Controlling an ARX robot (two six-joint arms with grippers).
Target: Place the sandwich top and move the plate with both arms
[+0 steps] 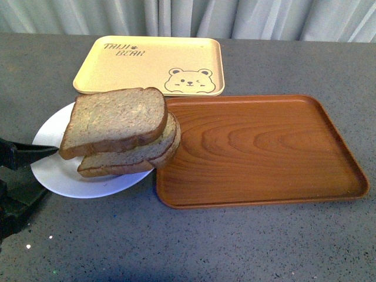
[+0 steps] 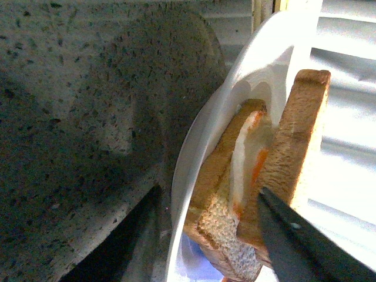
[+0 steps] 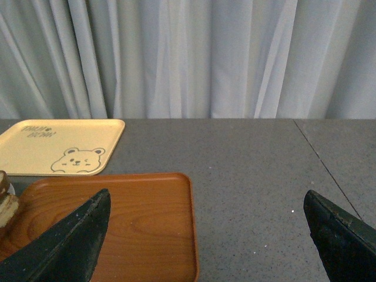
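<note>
The top (image 1: 114, 120), a thick brown slice with a darker crust and plain face, lies tilted on the lower slices (image 1: 132, 155). The round white plate (image 1: 56, 173) under them rests near the desk's (image 1: 235, 247) left edge. The black left arm (image 1: 20, 154) reaches over the plate's rim, with one of its jaws touching the top's crust. The right arm's (image 3: 64, 247) jaws stand wide apart.

The plate (image 1: 59, 176) sits toward the left edge of the worktop (image 1: 235, 247), with the lower slice (image 1: 135, 161) on it and the sandwich top (image 1: 114, 120) stacked on that. The wooden tray (image 1: 258, 150) lies just beside the plate, on its right. The bear tray (image 1: 150, 61) lies behind both, near the far edge
</note>
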